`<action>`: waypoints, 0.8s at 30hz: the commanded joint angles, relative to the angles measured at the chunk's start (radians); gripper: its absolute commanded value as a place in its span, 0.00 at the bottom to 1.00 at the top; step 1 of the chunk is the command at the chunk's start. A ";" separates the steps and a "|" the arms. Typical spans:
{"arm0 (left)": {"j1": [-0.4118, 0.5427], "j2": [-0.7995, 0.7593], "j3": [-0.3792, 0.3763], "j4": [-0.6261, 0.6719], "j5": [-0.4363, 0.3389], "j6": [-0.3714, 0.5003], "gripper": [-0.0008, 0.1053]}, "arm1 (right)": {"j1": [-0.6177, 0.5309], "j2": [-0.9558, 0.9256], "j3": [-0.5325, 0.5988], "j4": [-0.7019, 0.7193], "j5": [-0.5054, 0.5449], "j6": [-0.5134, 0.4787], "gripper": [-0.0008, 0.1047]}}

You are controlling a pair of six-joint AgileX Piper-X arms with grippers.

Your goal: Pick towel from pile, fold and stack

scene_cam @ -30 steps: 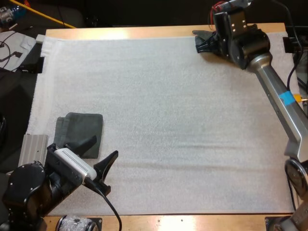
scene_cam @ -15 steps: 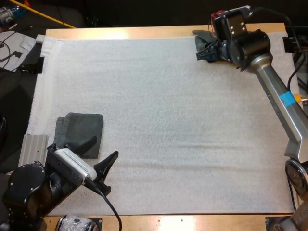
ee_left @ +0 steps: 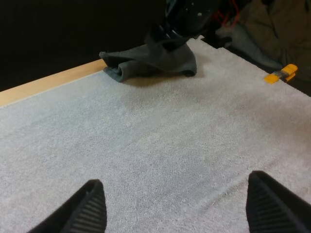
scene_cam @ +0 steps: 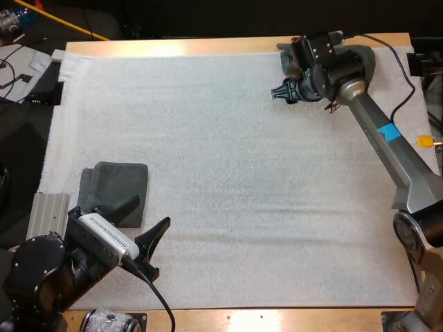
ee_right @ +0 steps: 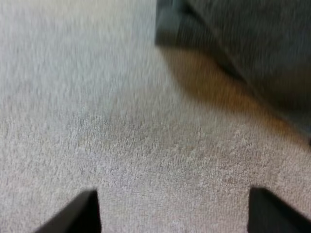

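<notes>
Spread apart and empty at the right gripper (scene_cam: 279,91), low over the mat (scene_cam: 242,173) just short of the crumpled towel (ee_left: 155,60) at the far edge; spread and empty too at the left gripper (scene_cam: 143,217), beside the folded towel (scene_cam: 118,185). Could clamp bare mat from here, or nip one loose fold and drag the heap off the mat

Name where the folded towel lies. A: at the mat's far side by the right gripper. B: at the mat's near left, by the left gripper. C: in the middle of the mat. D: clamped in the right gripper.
B: the folded towel lies flat on the mat at its near left, by the left gripper; the towel by the right gripper is the crumpled towel.
</notes>
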 commanded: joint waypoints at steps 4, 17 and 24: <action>-0.003 0.003 -0.007 -0.007 0.004 -0.012 0.57 | -0.022 0.069 -0.018 -0.112 0.038 -0.003 0.58; -0.003 0.005 -0.006 -0.009 0.005 -0.012 0.57 | -0.096 0.192 -0.042 -0.239 0.090 0.019 0.58; -0.005 0.004 -0.006 -0.010 0.003 -0.015 0.56 | -0.114 0.218 -0.044 -0.301 0.127 0.004 0.58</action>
